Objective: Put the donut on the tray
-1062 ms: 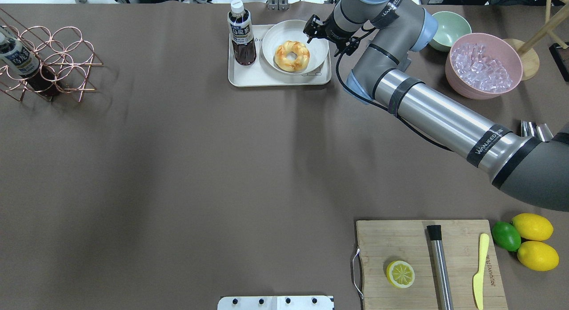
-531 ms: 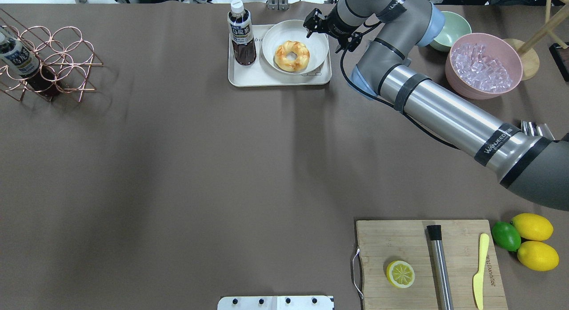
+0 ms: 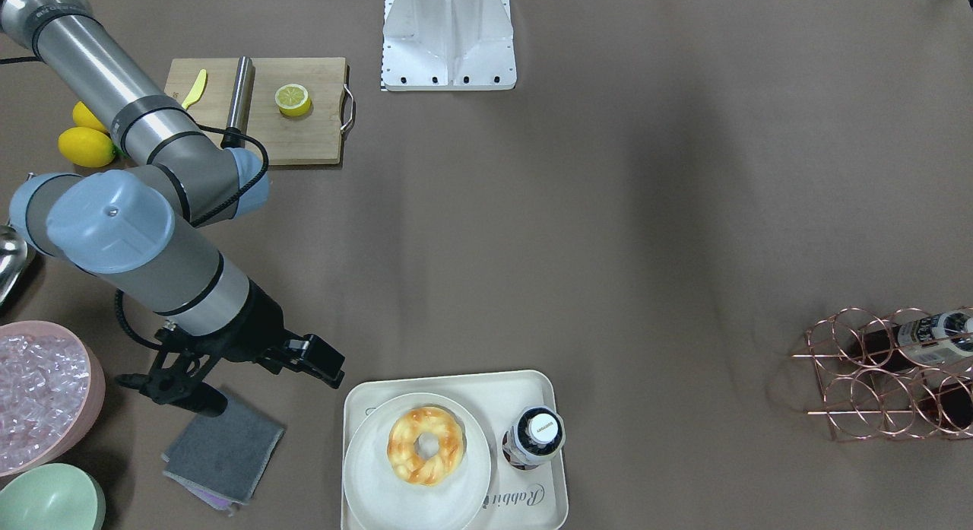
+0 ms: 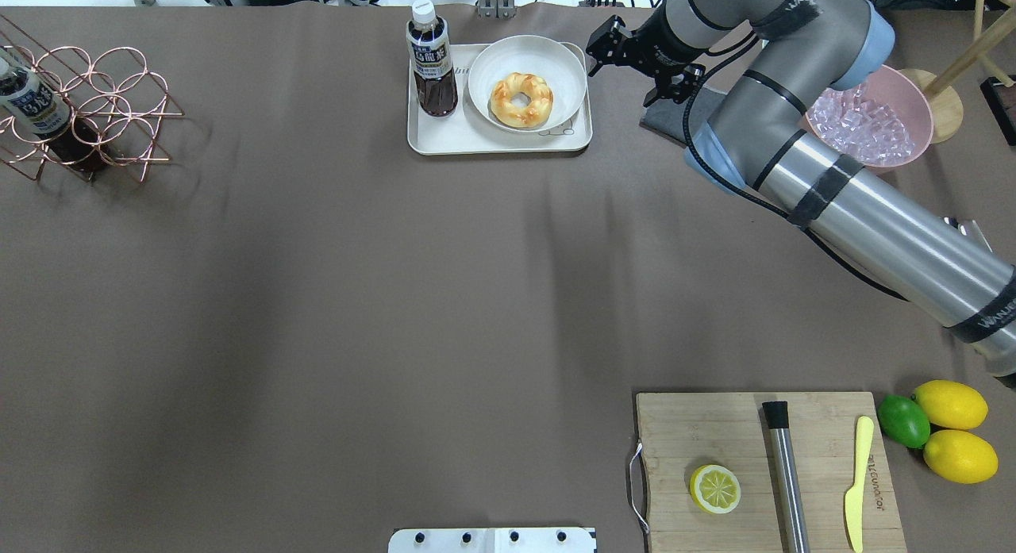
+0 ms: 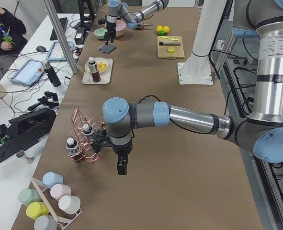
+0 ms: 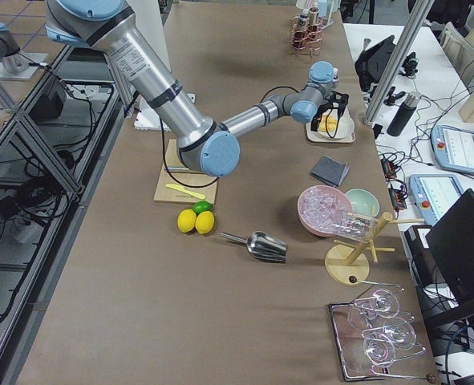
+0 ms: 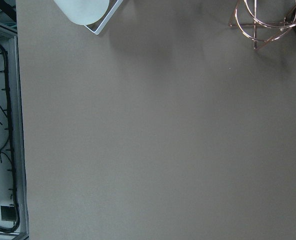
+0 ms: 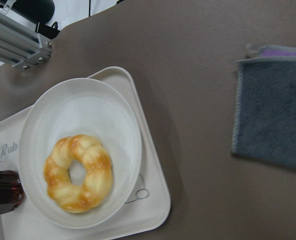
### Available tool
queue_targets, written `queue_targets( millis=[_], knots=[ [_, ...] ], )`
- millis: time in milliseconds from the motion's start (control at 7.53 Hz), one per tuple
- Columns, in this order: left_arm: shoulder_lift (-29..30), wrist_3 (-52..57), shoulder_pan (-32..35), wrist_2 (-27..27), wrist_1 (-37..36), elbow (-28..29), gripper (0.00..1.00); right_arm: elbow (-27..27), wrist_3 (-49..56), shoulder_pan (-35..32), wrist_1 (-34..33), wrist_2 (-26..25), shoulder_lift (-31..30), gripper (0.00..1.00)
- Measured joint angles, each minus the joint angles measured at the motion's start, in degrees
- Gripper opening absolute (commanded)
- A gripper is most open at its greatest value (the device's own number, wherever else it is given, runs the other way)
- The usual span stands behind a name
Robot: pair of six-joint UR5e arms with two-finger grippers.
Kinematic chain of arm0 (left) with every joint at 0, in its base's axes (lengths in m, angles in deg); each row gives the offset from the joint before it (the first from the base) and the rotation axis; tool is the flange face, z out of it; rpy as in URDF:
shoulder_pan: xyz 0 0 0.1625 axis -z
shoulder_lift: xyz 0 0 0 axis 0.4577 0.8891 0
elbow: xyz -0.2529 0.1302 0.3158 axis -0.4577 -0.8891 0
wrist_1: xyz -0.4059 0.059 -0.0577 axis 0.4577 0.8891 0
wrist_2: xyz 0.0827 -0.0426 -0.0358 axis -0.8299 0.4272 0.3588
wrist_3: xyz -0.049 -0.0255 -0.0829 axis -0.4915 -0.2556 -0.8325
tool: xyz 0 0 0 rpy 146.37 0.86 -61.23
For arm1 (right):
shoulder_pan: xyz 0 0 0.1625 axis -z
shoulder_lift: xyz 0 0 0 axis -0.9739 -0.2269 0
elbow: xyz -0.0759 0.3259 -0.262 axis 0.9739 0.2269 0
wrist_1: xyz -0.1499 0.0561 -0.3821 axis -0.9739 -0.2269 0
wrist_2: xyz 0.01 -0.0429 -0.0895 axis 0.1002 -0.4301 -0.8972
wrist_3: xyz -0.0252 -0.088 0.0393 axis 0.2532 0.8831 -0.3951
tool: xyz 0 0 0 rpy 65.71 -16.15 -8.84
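Right gripper point(image 4: 601, 36): in the overhead view its jaws are seen parted with nothing held; it is hung just off the right edge of the tray point(image 4: 444, 138), apart from it
Donut point(image 4: 521, 99): in the same view it is laid flat in the plate point(image 4: 486, 65), which is set on the tray's right half
Bottle point(image 4: 431, 61): stood upright on the tray's left half, just beside the plate
Cloth point(image 3: 220, 446): in the front view it is spread on the table beside the tray, with the right gripper raised between the two, near the tray's corner
Left gripper point(image 5: 121, 168): shown only in the left side view, pointed down over the table next to the rack point(image 5: 86, 139); whether it is spread or closed cannot be told
Tray: in the right side view it is seen far along the table, the donut an orange patch on it, partly hidden by the right gripper
Rack: in the left wrist view only a corner is caught at the top right, above bare table
Plate: in the right wrist view the donut is seen inside it, on the tray, with the cloth well apart to the right
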Motion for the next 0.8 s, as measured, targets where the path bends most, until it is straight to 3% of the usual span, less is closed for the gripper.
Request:
queue_targets(
  millis=[266, 797],
  knots=[
    [-0.17, 0.02, 0.1, -0.04, 0.0, -0.08, 0.98, -6.47, 12.74, -2.86, -3.51, 0.5, -7.81, 1.0],
    [-0.65, 0.09, 0.32, -0.04, 0.0, 0.31, 0.98, -30.38, 41.66, -10.57, -25.55, 3.7, -29.36, 1.0]
  ],
)
